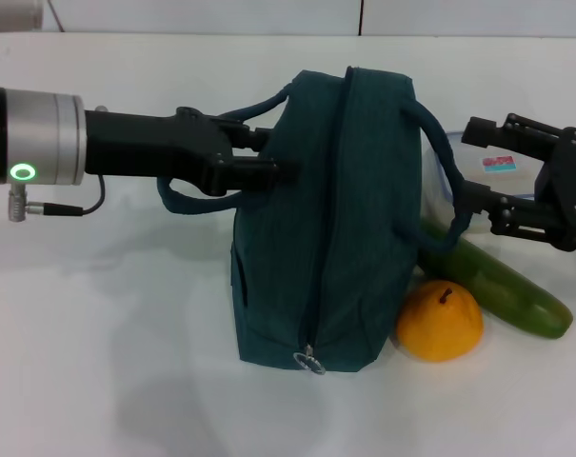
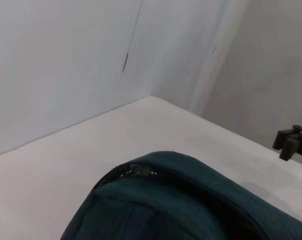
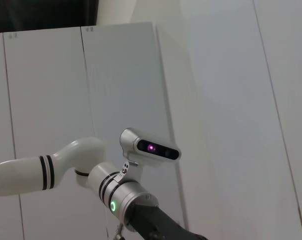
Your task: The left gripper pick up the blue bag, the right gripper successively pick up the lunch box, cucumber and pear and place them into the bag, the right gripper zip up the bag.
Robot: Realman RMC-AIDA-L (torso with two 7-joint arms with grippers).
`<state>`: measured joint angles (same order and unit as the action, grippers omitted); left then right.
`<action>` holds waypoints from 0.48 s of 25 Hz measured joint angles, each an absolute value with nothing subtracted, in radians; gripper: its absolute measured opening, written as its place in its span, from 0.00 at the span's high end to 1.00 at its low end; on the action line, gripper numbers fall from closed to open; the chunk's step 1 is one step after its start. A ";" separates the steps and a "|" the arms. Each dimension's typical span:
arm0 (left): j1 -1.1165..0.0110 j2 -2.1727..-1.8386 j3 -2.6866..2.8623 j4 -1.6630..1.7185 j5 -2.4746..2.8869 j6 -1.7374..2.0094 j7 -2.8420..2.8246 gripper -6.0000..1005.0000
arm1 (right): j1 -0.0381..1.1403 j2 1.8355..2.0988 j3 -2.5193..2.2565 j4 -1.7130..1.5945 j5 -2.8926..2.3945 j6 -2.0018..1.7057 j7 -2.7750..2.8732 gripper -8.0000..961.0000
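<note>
Bright, even light; soft table shadows

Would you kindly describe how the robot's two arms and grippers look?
The left gripper is a black claw on a black forearm, with a ribbed silver cuff, green ring light and thin black cable. The right gripper is a black linkage claw. Farther back, the left arm is white with black bands.

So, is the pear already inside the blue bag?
No, the pear lies on the table beside the blue bag, next to the cucumber.
</note>
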<state>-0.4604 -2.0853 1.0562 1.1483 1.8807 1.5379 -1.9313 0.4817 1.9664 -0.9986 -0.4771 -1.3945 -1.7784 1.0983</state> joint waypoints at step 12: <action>-0.474 -2.086 1.054 1.145 1.887 1.526 -1.930 0.69 | 0.458 2.017 -0.984 -0.402 -1.336 -1.652 1.061 0.22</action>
